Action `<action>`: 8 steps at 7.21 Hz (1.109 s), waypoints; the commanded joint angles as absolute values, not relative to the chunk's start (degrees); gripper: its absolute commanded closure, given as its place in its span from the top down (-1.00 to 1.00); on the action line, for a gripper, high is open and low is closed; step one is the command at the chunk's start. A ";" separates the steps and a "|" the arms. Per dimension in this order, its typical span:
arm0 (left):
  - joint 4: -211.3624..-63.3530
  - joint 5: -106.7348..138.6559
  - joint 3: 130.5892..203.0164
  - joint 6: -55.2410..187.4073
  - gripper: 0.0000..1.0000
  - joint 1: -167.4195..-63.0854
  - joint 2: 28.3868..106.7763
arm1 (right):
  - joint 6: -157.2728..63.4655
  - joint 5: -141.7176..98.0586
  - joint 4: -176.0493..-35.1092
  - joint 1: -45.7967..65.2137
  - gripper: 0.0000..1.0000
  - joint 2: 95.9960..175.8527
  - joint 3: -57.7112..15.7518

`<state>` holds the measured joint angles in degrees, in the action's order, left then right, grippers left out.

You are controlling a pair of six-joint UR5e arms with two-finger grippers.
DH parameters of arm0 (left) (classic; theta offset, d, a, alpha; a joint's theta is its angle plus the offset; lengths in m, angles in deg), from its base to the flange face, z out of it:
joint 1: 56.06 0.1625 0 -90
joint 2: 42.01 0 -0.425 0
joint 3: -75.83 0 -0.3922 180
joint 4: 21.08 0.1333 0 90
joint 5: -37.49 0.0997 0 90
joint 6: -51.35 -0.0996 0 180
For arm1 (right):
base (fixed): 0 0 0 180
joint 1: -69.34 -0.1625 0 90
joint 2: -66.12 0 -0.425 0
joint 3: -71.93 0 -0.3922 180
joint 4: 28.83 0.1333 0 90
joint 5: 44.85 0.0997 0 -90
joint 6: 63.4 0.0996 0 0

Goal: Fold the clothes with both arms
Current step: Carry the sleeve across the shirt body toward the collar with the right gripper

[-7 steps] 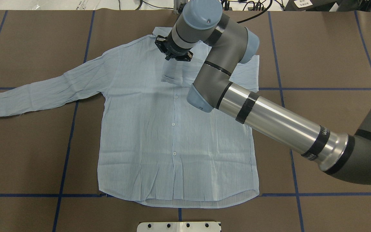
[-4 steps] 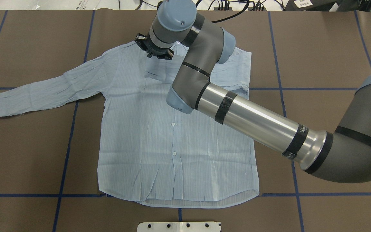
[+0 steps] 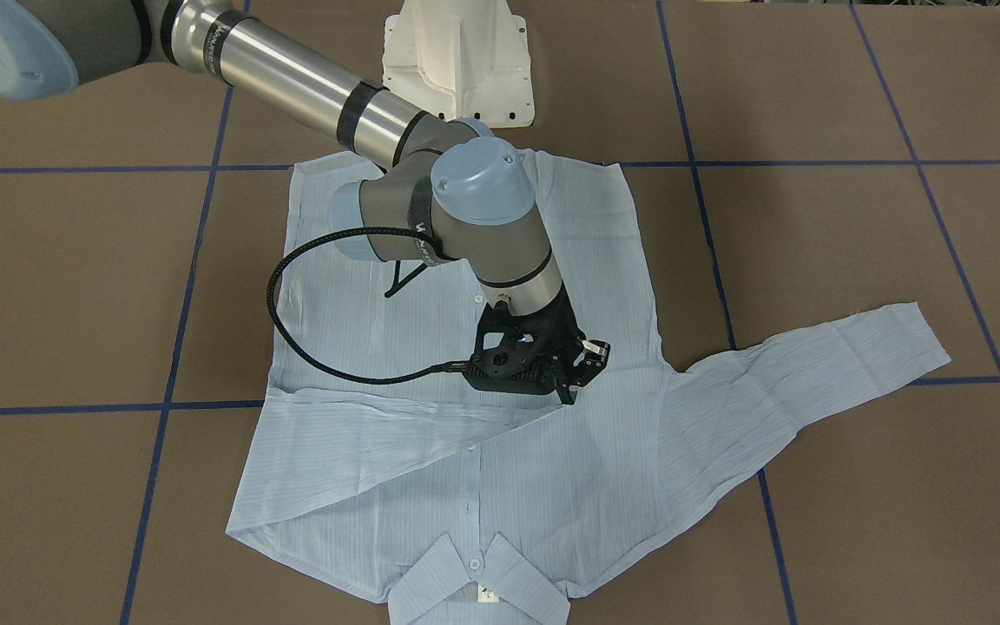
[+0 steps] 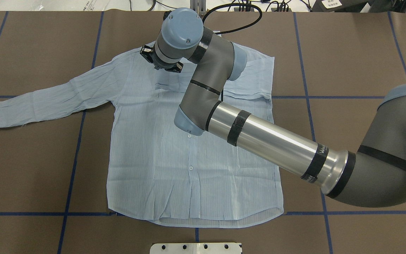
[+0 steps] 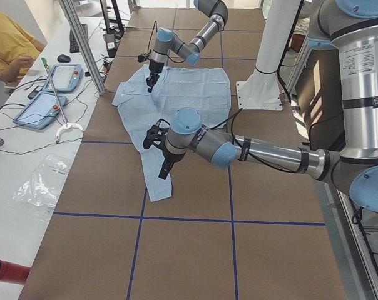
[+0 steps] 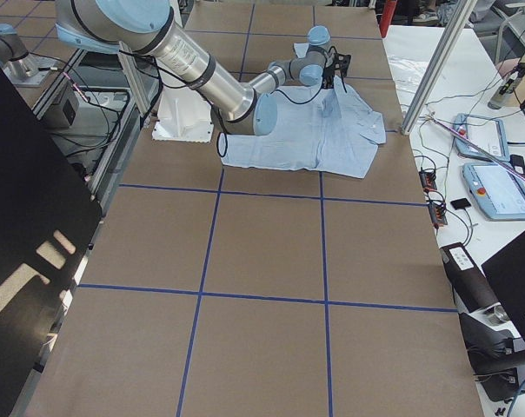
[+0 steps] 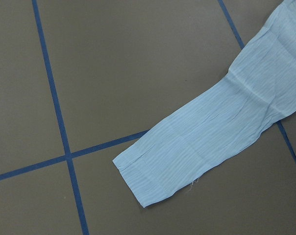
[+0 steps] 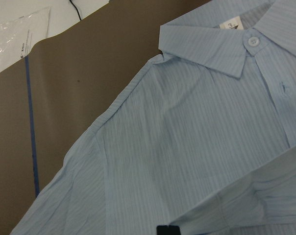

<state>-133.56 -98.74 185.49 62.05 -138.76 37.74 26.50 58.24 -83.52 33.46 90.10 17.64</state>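
the light-blue shirt (image 4: pixel 174 158) is lying flat, buttoned side up, in the middle of the brown worktop (image 4: pixel 347 53). its collar (image 3: pixel 478 582) is pointing to the edge away from the robot, and its hem is lying toward the robot's edge. the right arm (image 4: pixel 270 141) is reaching slantwise over the shirt's body, and the right gripper (image 3: pixel 582 373) is hanging low over the chest, on the shirt's left half. its jaws are pinching together on the end of the right sleeve (image 3: pixel 361 451), which is running folded across the chest from the right shoulder up into the gripper. the left sleeve (image 4: pixel 48 98) is stretching out flat toward the worktop's left end, crossing a blue tape line (image 4: pixel 74 169). the left gripper (image 5: pixel 164 170) is hovering above that sleeve's cuff (image 7: pixel 148 181), apart from the cloth. whether its jaws are standing apart or together i cannot tell.
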 commanded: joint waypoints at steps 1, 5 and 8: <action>-133.49 -98.74 183.51 61.99 1.00 -138.41 38.23 | 26.68 57.28 -83.50 34.53 0.83 89.50 17.70; -135.76 -98.91 175.61 62.16 1.00 -138.06 38.67 | 30.19 56.84 -84.03 34.45 0.89 88.79 16.74; -140.26 -98.92 165.14 73.96 1.00 -132.65 45.60 | 29.76 57.19 -84.29 34.36 0.96 100.00 3.34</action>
<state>-139.42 -99.07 168.30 67.34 -136.10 42.87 29.94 56.93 -84.11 34.45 94.52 10.11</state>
